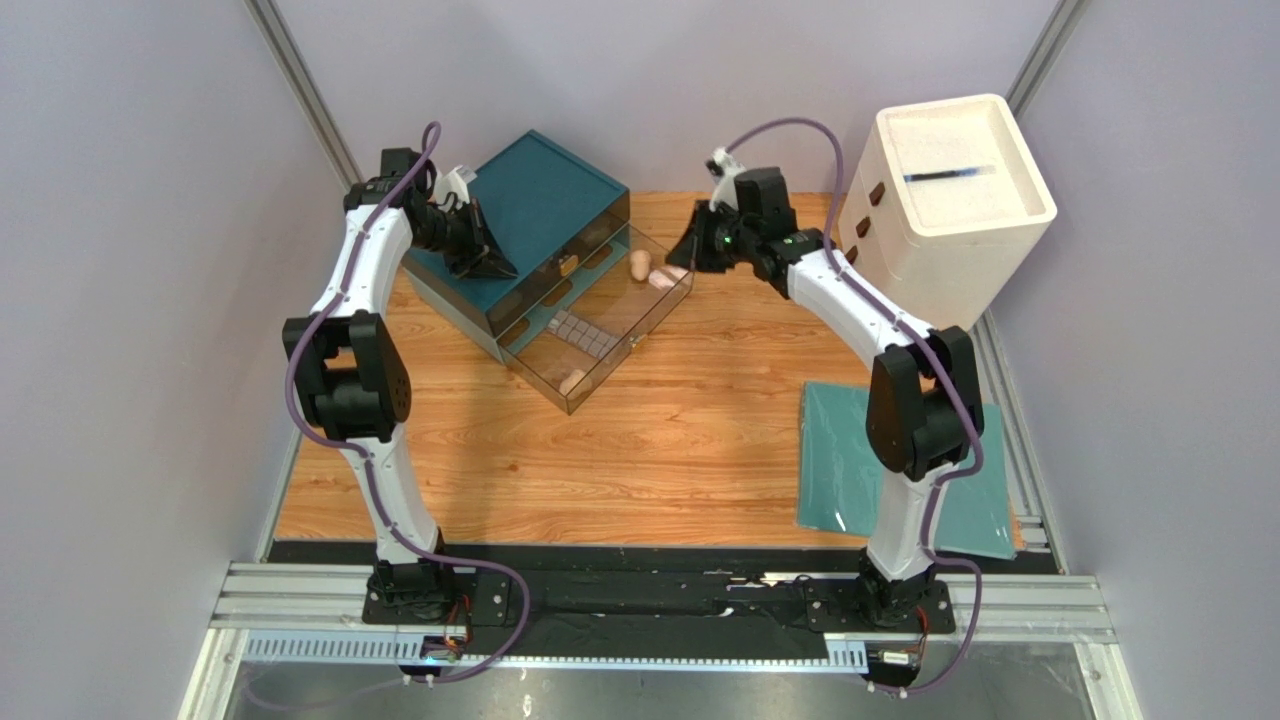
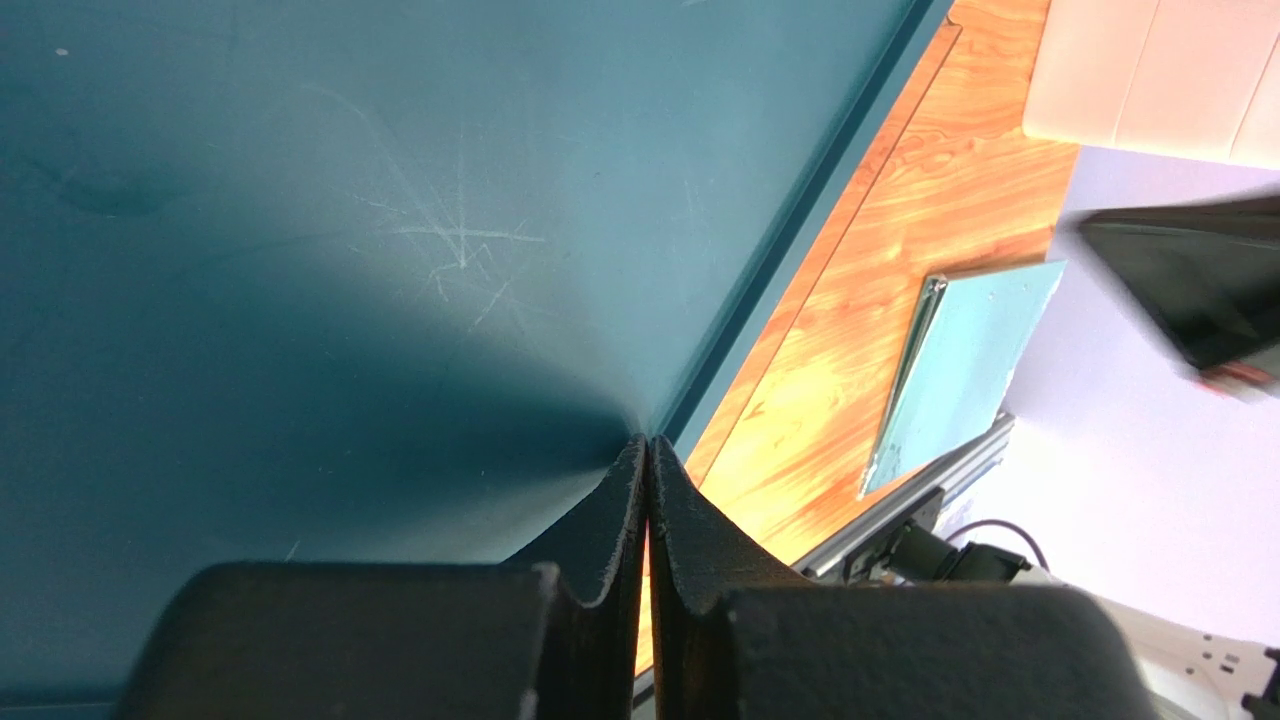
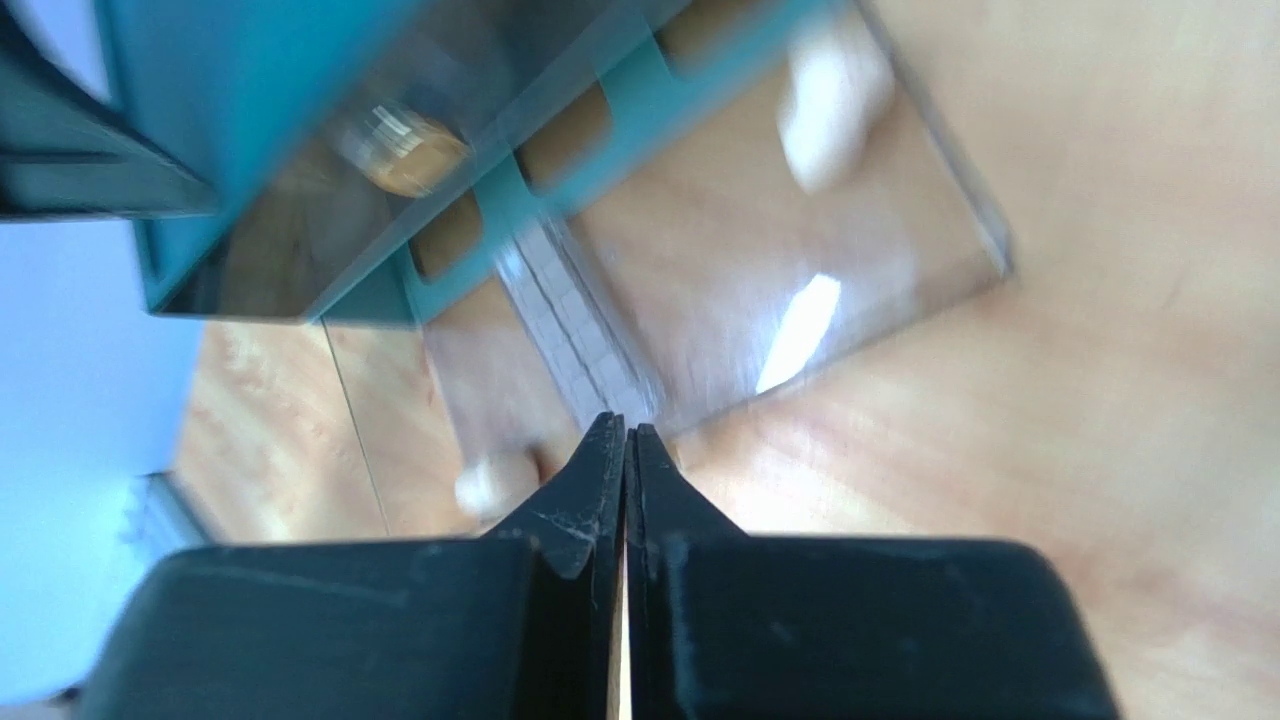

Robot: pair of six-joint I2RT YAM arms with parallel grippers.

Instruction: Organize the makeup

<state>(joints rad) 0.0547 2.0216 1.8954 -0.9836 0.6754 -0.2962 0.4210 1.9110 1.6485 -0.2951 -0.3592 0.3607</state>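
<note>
Nearest me, the mat lay flat on the table beside the right arm. Past it, the clear drawer stood pulled out of the box. At the drawer's near end lay a small beige piece, too blurred for me to name. The palette lay mid-drawer, and two sponges sat side by side at the far end. Behind an upper drawer front I made out what looked like a bottle with a gold cap, badly smeared.

The right gripper hung just beside the drawer's far end, close to the sponges. Its fingers were pressed together with nothing between them, and it touched nothing I could see. The left gripper was likewise pressed together and empty. Its tips were down at the box's top near the edge, but I could not tell whether they touched it.

Farthest back on the right stood the white bin.
</note>
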